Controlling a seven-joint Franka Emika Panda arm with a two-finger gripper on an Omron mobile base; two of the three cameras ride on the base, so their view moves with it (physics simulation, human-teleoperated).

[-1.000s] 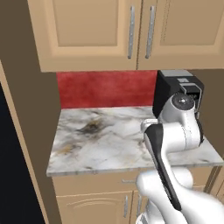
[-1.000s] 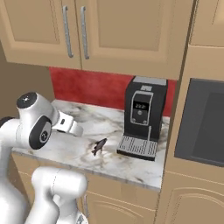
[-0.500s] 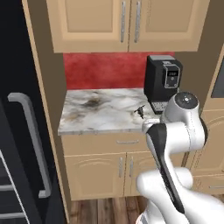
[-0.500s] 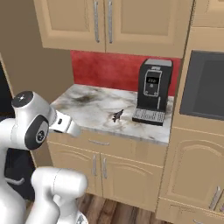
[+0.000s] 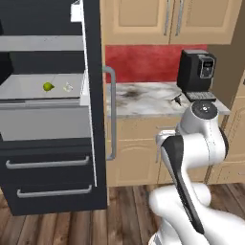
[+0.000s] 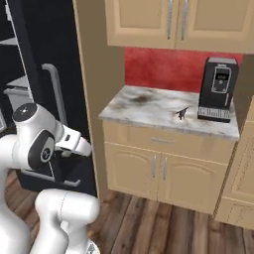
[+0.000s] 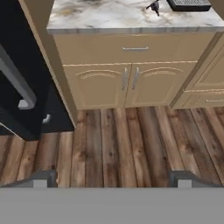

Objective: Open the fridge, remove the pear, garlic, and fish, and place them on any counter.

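The two-finger gripper (image 7: 112, 178) hangs spread wide and empty over brown wooden floor planks (image 7: 122, 144), its dark tips far apart at the bottom of the hand view. Since a moment ago the base has backed off and swung left, so the whole scene has shifted: the tall black fridge (image 5: 93, 119), earlier a dark sliver at the picture's edge, now stands with its right door open in the left base view. On its smooth grey inner shelf (image 5: 28, 91) sit the small rounded yellow-green pear (image 5: 47, 86) and, just beside it, the off-white lumpy garlic bulb (image 5: 68, 87), apart from each other. The right base view instead gives the door's long grey handle (image 6: 53, 94). Beyond, the white-grey marble counter with brown veining (image 5: 143, 98) tops light tan wooden cabinets (image 6: 158, 168). On it lies a small dark fish (image 6: 181, 113) near a boxy black coffee machine (image 6: 217, 89), before a matte red backsplash (image 6: 163, 67)
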